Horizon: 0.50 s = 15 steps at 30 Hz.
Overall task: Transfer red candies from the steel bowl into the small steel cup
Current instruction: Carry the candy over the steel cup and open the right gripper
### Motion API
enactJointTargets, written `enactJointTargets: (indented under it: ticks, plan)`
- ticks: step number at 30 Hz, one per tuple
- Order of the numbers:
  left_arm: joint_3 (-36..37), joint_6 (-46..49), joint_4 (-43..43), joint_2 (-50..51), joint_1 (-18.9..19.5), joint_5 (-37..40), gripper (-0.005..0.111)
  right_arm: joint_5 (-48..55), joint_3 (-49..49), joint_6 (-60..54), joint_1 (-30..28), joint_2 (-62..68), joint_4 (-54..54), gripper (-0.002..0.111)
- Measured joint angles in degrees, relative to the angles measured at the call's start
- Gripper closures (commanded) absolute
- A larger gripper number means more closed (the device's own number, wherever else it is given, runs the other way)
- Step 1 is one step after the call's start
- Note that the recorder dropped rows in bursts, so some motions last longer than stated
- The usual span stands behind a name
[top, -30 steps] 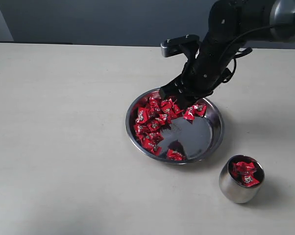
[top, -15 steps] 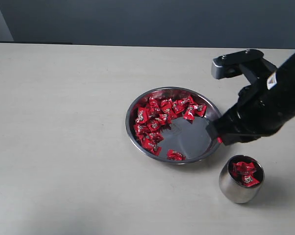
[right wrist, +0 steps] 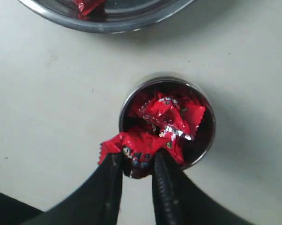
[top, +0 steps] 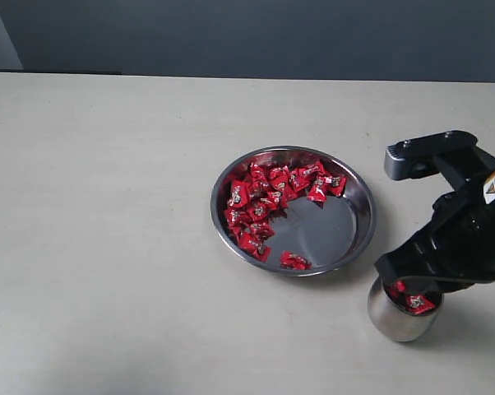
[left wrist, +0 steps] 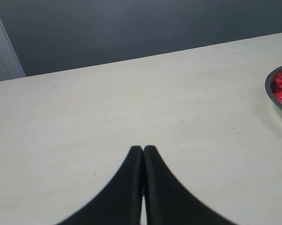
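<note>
The steel bowl [top: 358, 226] sits mid-table with several red candies [top: 260, 202] heaped along its left and far side. The small steel cup [top: 395, 317] stands to its lower right with red candies [right wrist: 171, 112] inside. My right gripper [top: 408, 286] hangs just above the cup's near rim [right wrist: 204, 147], shut on a red candy [right wrist: 138, 147] pinched between its fingertips. My left gripper [left wrist: 143, 150] is shut and empty over bare table, with the bowl's rim [left wrist: 272, 96] off to one side.
The pale tabletop [top: 108, 206] stretches wide to the left of the bowl. A dark wall [top: 231, 33] runs behind the far table edge. My right arm's black body [top: 469, 230] looms over the cup's right side.
My right gripper left the bowl's far side holding a candy, crossed the bowl's right rim and now hovers over the cup. The left gripper's earlier state is not shown.
</note>
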Motion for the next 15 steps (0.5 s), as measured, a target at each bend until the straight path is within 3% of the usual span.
enactJointTargets:
  ticks: [15]
  plan:
    - [0.00, 0.00, 0.00, 0.00, 0.00, 0.00, 0.106, -1.25, 0.00, 4.94, 0.00, 2.64, -4.70, 0.102]
